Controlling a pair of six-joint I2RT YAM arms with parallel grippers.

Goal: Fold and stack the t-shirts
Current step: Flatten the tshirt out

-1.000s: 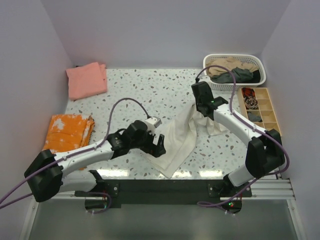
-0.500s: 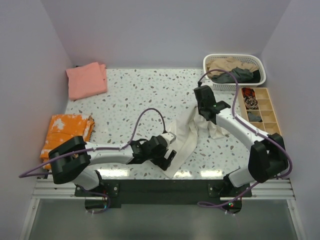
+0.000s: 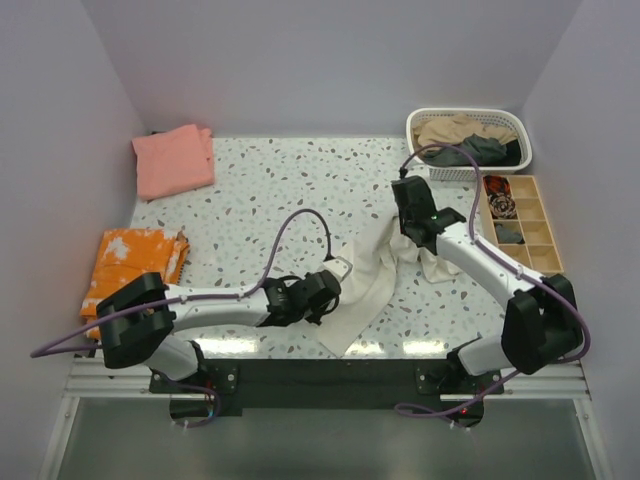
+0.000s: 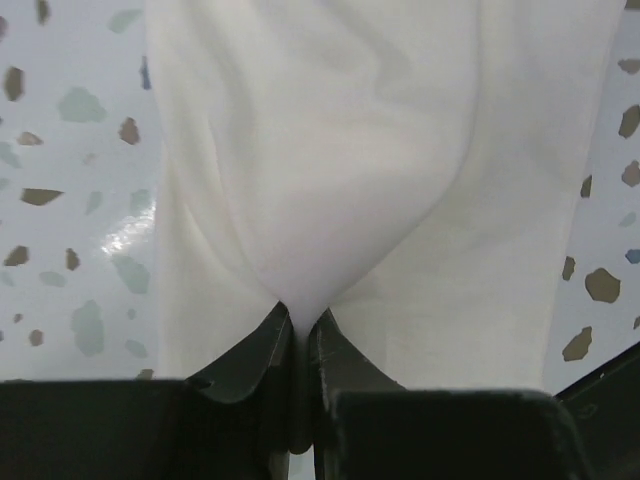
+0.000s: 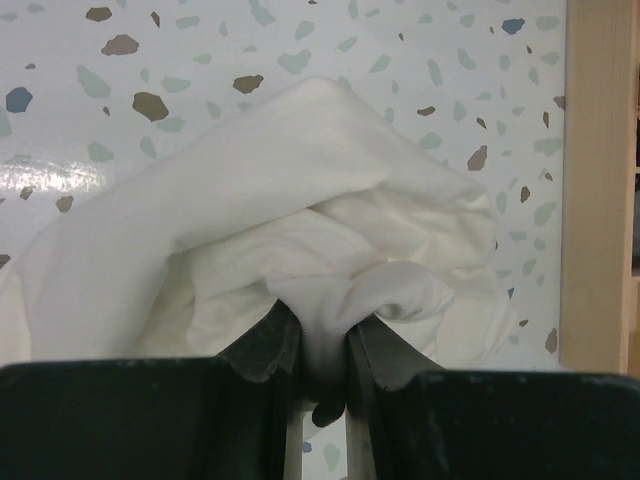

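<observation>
From above, the cream t-shirt [image 3: 362, 285] lies rumpled mid-table [image 3: 300, 190], strung between the left gripper [image 3: 322, 297] at its 7 o'clock end and the right gripper [image 3: 410, 228] at its 1 o'clock end. I count one folded salmon-pink shirt [image 3: 173, 162] at 11 o'clock, one orange garment [image 3: 137, 262] at 9, and one basket [image 3: 470, 112] at 1 holding at least two more.

Left wrist: fingers [image 4: 255, 350] pinched tight on cream cloth.

Right wrist: fingers [image 5: 262, 350] clamped on a bunched wad.

This looks like the spreading step. Next, the ends need drawing apart until the shirt lies flat.
</observation>
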